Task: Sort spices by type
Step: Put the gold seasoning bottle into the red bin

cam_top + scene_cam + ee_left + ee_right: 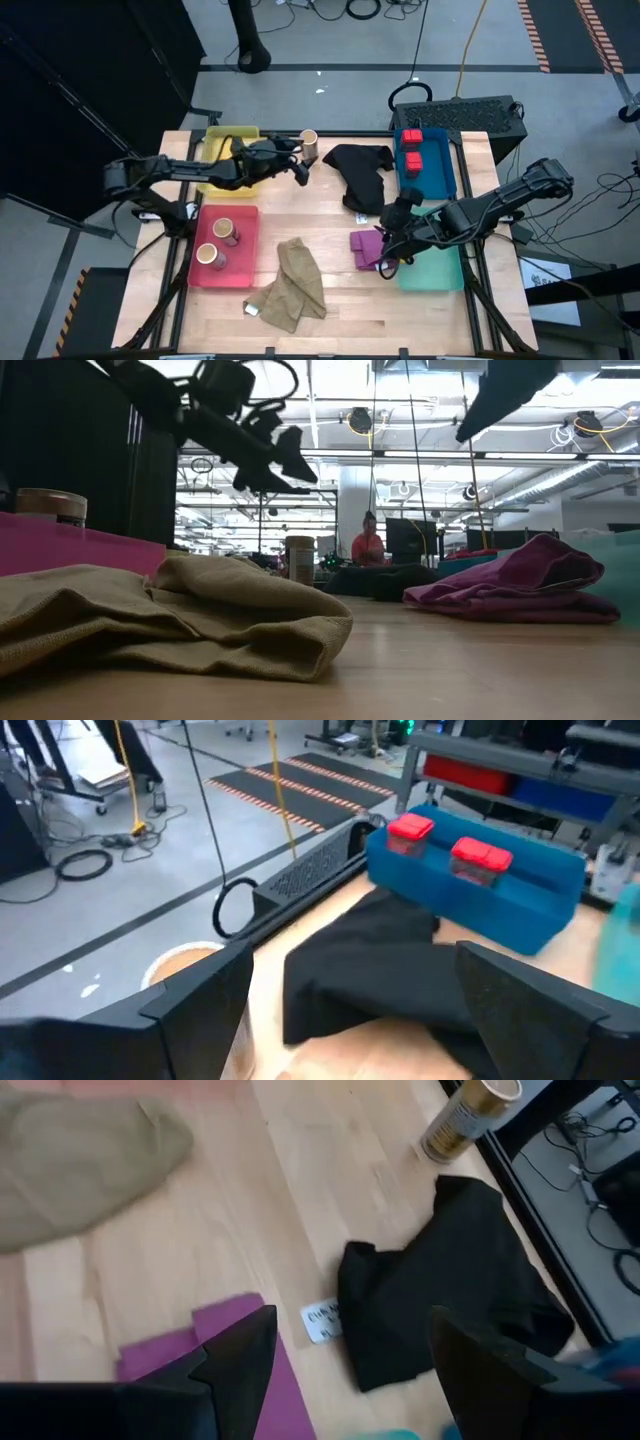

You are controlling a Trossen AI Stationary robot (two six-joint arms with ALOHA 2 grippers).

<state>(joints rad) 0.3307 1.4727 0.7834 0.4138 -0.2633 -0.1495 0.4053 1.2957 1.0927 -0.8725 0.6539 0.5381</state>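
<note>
A tan lidded cylinder [309,146] stands upright on the wood by the yellow tray [228,140]; it also shows in the low view [300,558]. My left gripper [300,172] hangs open just beside it, above the table [285,455]; its rim [180,962] lies by one finger. Two more tan cylinders [217,243] stand in the red tray [240,275]. Two red boxes [411,147] sit in the blue tray [440,175]. My right gripper [398,212] is open over the purple cloth [225,1342] and touches nothing.
A black cloth [360,175] lies between the tan cylinder and the blue tray. The purple cloth [366,248] rests against the teal tray [435,265]. A khaki cloth [295,285] lies near the table's near edge. A person [367,545] sits far behind the table.
</note>
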